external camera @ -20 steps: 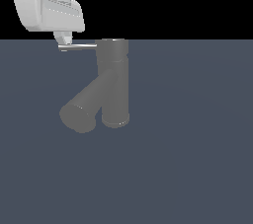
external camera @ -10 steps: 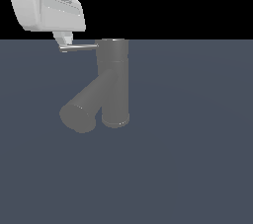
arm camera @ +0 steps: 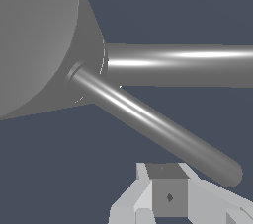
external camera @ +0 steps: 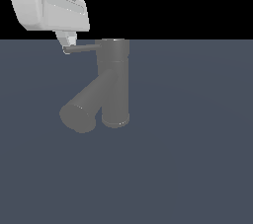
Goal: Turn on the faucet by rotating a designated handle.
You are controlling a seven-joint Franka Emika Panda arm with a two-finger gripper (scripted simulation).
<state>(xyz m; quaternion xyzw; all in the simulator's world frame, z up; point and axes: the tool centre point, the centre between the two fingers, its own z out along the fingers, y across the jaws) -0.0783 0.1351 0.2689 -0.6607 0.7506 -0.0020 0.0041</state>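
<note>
While the gripper (external camera: 66, 48), fingers apparently together, sits at the free end of the handle (external camera: 81, 48) projecting from the faucet (external camera: 114, 82) top toward the exterior view's left, it may slip off the tip mid-push.

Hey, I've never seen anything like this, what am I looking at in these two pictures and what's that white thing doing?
These are computer-rendered pictures of a robot arm. One camera looks on from off the arm; the other sits on its wrist. The white thing is the arm's gripper. On the dark grey surface stands a grey faucet with a thick slanted spout. A thin handle sticks out sideways from its top. The gripper's tip is at the handle's far end, beside it in the wrist view. Nothing looks held.
</note>
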